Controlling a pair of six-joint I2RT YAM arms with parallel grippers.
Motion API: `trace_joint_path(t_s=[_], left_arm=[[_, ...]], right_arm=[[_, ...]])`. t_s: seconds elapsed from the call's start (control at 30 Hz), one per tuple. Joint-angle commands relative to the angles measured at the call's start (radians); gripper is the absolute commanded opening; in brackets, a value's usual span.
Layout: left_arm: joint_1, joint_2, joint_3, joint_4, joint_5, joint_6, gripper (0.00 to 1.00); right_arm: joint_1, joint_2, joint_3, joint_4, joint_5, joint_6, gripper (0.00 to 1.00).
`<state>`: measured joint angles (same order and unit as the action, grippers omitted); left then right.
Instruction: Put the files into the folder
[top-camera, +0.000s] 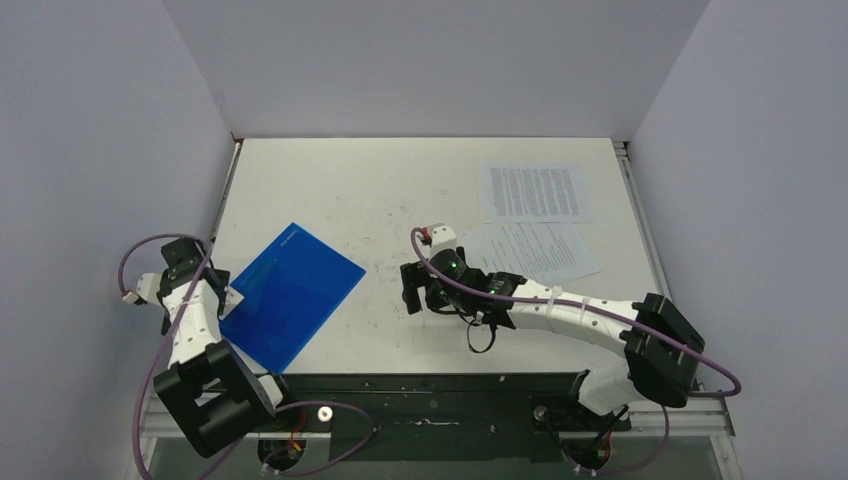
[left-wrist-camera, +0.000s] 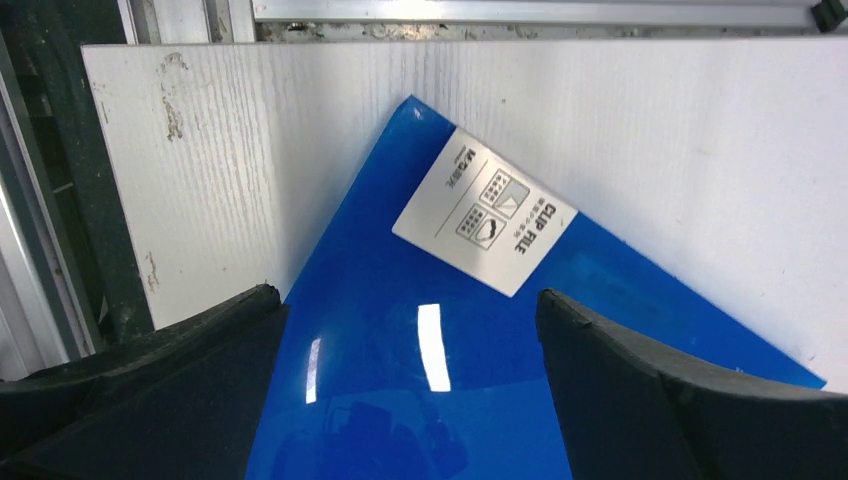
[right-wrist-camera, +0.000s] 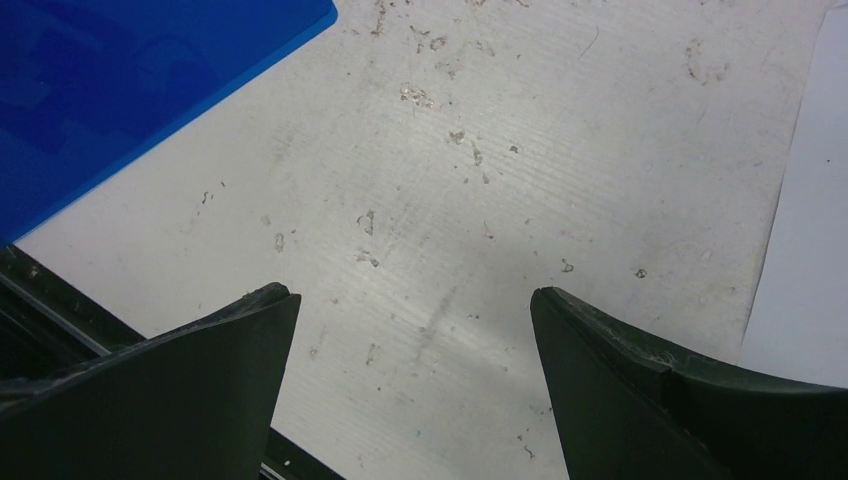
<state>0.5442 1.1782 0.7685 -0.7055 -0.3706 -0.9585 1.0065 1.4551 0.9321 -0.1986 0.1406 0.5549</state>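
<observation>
The blue folder (top-camera: 290, 292) lies closed and flat at the left of the table, its white label (left-wrist-camera: 485, 210) near one corner. My left gripper (top-camera: 222, 298) is open and hovers over the folder's left part; in the left wrist view (left-wrist-camera: 408, 295) its fingers straddle the glossy blue cover (left-wrist-camera: 400, 400) without touching it. Two files lie at the right rear: one sheet (top-camera: 535, 192) is straight, the other sheet (top-camera: 530, 250) is skewed and partly overlaps it. My right gripper (top-camera: 412, 290) is open and empty over bare table between the folder and the sheets (right-wrist-camera: 412, 293).
The white tabletop (top-camera: 400, 190) is scuffed. A metal rail (top-camera: 228, 190) runs along its left edge and a black frame (top-camera: 430, 390) along the front. In the right wrist view a folder corner (right-wrist-camera: 150, 80) shows top left and a sheet edge (right-wrist-camera: 810, 250) at right.
</observation>
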Motion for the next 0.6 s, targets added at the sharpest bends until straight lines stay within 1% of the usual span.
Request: trace_joint_path(t_s=[0.0,0.13,0.3,0.57], left_arm=[[0.054,0.057,0.047,0.111,-0.013,-0.03,0.96],[0.097,0.134,0.08,0.13,-0.009,-0.008,0.96],[0.131,0.206,0.103,0.144,-0.001,-0.019,0.96],[0.137,0.302,0.136,0.181,0.001,-0.019,0.96]], right_arm=[[0.012,-0.093,-0.038,0.053,-0.005,0.009,0.9],[0.013,-0.146,-0.071,0.037,0.011,0.007,0.9],[0.013,-0.178,-0.092,0.028,0.017,0.011,0.9],[0.014,-0.203,-0.105,0.023,0.02,0.012,0.9]])
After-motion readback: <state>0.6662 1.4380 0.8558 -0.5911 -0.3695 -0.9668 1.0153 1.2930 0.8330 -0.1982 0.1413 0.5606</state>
